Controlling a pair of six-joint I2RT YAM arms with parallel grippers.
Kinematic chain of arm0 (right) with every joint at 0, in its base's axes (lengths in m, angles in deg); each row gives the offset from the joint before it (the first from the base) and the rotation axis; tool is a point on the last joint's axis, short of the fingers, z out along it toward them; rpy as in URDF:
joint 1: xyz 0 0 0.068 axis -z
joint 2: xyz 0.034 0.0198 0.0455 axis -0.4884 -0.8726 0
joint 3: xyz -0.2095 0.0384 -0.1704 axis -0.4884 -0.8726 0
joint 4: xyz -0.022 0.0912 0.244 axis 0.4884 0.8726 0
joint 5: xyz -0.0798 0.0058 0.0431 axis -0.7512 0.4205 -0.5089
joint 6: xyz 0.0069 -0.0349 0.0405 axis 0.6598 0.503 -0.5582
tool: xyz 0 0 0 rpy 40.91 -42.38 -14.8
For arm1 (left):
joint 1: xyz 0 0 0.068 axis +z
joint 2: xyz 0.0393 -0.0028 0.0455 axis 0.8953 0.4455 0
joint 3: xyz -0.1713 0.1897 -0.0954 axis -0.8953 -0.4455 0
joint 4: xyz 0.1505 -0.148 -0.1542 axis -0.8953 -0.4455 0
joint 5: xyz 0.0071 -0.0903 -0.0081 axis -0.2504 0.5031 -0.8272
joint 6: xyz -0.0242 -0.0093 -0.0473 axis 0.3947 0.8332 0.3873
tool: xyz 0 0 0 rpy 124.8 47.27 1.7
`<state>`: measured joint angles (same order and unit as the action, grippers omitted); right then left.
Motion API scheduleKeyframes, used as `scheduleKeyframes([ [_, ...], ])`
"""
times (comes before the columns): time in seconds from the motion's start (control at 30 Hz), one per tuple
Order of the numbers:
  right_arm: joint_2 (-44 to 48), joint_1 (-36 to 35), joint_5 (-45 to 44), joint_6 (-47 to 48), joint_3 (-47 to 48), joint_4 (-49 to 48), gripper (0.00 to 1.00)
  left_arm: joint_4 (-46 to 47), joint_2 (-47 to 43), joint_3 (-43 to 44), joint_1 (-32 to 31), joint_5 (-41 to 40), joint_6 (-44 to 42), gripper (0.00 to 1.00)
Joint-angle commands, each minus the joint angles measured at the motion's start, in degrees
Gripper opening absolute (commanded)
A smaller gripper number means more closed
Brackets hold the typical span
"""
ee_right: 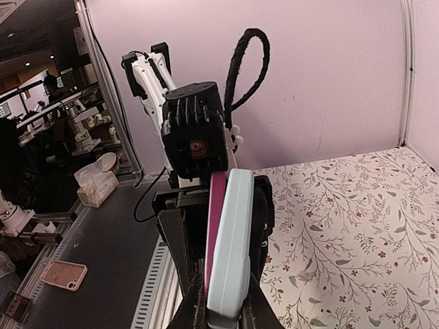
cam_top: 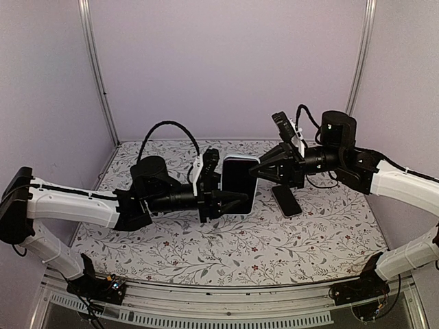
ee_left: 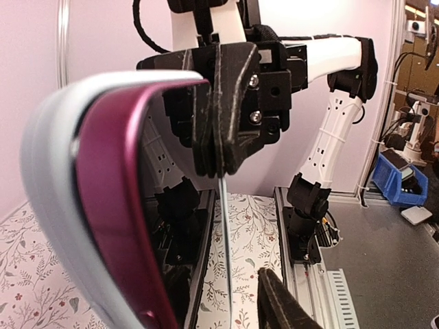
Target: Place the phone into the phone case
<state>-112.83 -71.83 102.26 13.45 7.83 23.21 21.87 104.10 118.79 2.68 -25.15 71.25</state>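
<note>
A magenta phone (cam_top: 240, 179) with a black screen sits in a pale blue case (cam_top: 239, 159), held upright in mid-air between both arms. My left gripper (cam_top: 230, 199) is open around its lower left side. My right gripper (cam_top: 262, 168) is shut on its right edge. In the left wrist view the phone's magenta edge (ee_left: 116, 205) and the case (ee_left: 48, 178) fill the left. One of my left fingers (ee_left: 285, 301) shows at the bottom and the other is hidden. In the right wrist view my right gripper (ee_right: 225, 312) clamps the case (ee_right: 230, 253) and the phone (ee_right: 216, 226) edge-on.
A dark phone-like slab (cam_top: 286, 201) lies flat on the floral table (cam_top: 206, 247), below the right gripper. Purple walls with metal posts (cam_top: 96, 75) close the back and sides. In the left wrist view the right arm's body (ee_right: 195, 137) stands right behind the held phone.
</note>
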Motion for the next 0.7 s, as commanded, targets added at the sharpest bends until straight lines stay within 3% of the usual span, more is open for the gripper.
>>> scheduleKeyframes([
  [0.0,3.19,0.02,-1.21,-0.08,-0.04,-4.35,0.0,0.4,-2.51,-0.08,-0.66,-1.41,-1.16,0.41],
  [0.1,4.48,0.03,0.2,0.48,-0.7,-5.7,0.0,0.32,-3.32,-0.82,-0.66,-1.8,-2.08,0.39],
  [0.17,4.63,-0.04,1.63,0.25,-1.12,-6.95,0.0,-1.02,-2.58,0.41,-0.71,-1.1,-2.51,0.22],
  [0.2,4.53,0.03,2.28,0.1,-1.11,-7.23,0.0,-1.52,-2.11,1.18,-0.79,-0.73,-2.26,0.03],
  [0.37,3.45,0.01,2.31,0.21,-0.84,-6.29,0.0,0.13,-1.88,0.84,-1.03,-1.91,-2.08,0.0],
  [0.4,3.65,0.02,1.8,0.63,-0.8,-5.57,0.13,0.01,-2.18,0.6,-1.02,-2.43,-2.46,0.0],
  [0.47,4.08,0.01,0.39,2.03,-0.44,-3.11,0.61,-1.18,-2.69,0.46,-1.25,-3.09,-3.93,0.0],
  [0.53,4.47,-0.02,-1.4,5.43,1.26,1.02,0.95,-4.61,-2.72,1.43,-1.78,-4.35,-6.7,0.0],
  [0.67,3.01,-0.37,-7.43,13.61,8.0,15.95,0.99,-11.99,-2.19,3.94,-3.67,-10.01,-13.53,0.0],
])
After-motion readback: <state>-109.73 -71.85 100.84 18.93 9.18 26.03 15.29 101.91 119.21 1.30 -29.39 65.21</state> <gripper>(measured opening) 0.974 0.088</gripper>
